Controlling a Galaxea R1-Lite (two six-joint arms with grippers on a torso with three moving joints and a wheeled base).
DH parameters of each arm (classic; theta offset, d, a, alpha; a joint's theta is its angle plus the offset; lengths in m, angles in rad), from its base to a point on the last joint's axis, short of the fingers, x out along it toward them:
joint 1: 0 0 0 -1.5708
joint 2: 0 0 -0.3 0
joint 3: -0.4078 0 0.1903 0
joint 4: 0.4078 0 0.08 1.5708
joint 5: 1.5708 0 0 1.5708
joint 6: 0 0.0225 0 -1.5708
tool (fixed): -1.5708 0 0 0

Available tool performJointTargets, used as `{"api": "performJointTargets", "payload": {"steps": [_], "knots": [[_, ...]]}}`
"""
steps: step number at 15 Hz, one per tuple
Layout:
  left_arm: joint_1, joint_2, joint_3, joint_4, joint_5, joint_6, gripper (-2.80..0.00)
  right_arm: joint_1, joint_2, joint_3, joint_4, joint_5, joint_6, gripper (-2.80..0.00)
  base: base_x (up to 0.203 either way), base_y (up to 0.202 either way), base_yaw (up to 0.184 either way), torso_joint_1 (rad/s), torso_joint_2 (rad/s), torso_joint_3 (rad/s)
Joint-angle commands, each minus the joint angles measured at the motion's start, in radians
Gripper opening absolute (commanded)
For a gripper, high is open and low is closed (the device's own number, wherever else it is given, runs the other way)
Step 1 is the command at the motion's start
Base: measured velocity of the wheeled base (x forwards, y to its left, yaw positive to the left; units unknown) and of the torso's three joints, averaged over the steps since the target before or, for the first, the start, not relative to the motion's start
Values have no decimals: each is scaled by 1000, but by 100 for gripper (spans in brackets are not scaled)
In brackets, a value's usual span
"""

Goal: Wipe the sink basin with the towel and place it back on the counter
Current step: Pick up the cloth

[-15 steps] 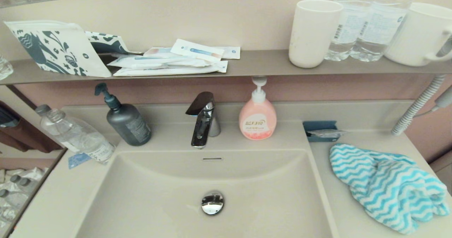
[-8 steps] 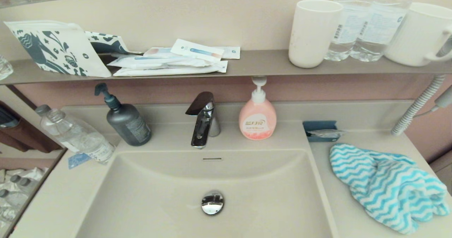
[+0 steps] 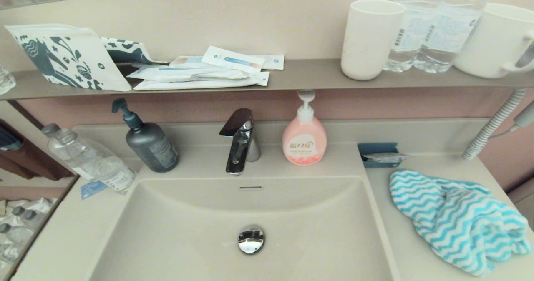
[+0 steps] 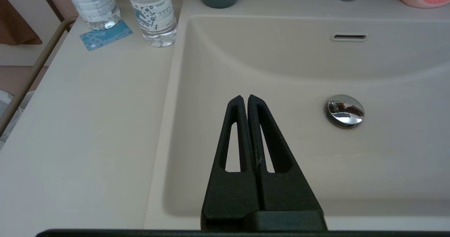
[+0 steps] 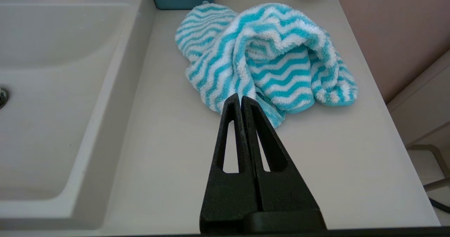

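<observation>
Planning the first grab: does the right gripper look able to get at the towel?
Probably yes: the right gripper, shut, points at the towel on the counter with nothing between; it must open first.

Left gripper point(image 4: 244, 98) and right gripper point(image 5: 237, 96), both with fingers pressed together, empty.

Turquoise-and-white zigzag stripes on the towel point(image 3: 459, 220). Beige, plain and matte, for basin point(image 3: 175, 231) and counter point(image 3: 421, 260). Chrome on drain plug point(image 3: 251, 239) and tap point(image 3: 240, 141). Dark grey pump bottle point(image 3: 150, 141); pink soap bottle point(image 3: 304, 141) with white pump. Blue tray point(image 3: 377, 154). Grey-brown shelf point(image 3: 308, 74); white cup point(image 3: 369, 39). Black grippers, left point(image 4: 244, 98) and right point(image 5: 238, 97).
</observation>
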Motion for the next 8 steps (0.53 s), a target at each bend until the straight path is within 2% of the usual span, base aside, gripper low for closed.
{"api": "performJointTargets", "payload": {"steps": [1, 8], "knots": [[0, 2, 0, 0, 1, -1, -280, 0, 1, 0, -1, 0, -1, -280, 0, 0, 0, 0, 0, 0], [0, 2, 0, 0, 1, -1, -280, 0, 1, -6, 8, 2, -18, -280, 0, 0, 0, 0, 0, 0]]}}
